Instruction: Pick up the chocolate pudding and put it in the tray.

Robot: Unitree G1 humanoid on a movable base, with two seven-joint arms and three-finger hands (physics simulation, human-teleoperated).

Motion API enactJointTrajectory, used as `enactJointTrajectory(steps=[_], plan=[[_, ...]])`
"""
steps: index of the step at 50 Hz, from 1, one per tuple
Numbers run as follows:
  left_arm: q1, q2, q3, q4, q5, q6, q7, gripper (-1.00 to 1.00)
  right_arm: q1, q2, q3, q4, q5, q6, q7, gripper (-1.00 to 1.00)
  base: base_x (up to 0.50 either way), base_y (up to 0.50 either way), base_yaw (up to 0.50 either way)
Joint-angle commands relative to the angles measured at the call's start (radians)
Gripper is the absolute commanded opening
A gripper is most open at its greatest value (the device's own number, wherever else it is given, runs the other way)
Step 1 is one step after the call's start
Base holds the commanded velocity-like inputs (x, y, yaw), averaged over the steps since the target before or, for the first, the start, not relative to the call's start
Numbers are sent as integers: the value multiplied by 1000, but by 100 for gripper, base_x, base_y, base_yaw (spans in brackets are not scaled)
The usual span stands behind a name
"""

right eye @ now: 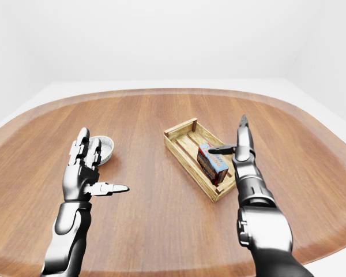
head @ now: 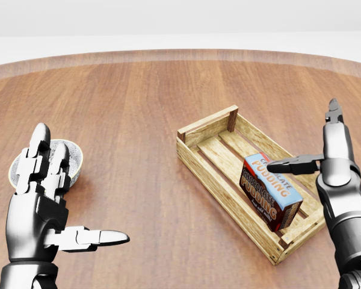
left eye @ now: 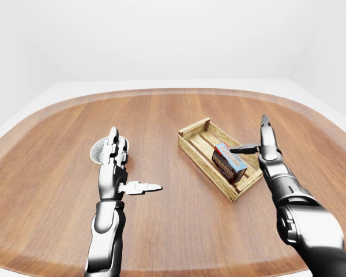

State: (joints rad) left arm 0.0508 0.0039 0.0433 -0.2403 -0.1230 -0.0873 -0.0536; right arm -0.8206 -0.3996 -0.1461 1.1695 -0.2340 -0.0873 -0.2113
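chocolate pudding (head: 271,190): lying in wooden tray (head: 206,128), toward its lower-right end, on tabletop (head: 138,96). right robot hand (head: 325,158): fingers spread, raised just right of box, thumb above it, holding nothing. left robot hand (head: 45,198): spread, well apart at left, before small bowl (head: 77,158).

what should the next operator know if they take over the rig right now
Right hand: open, fingers spread, holding nothing, raised at the right side of the tray.
Left hand: open, empty, at the left of the head view, beside the small bowl.
Pudding box: inside the tray, resting on its slats.
Done: pudding is placed and released.
Left: probably only pulling the right arm clear.
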Motion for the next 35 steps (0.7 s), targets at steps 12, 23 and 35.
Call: enactJointTrajectory(steps=[12,23,35], plan=[[0,1,2,-5,1,0,1,100,67,-24,-41,-462,57,0,96,100,0,0,0],[0,1,2,-5,1,0,1,100,120,-10,-63,-760,57,96,141,100,0,0,0],[0,1,2,-5,1,0,1,100,144,6,-73,-1017,55,175,192,100,0,0,0]])
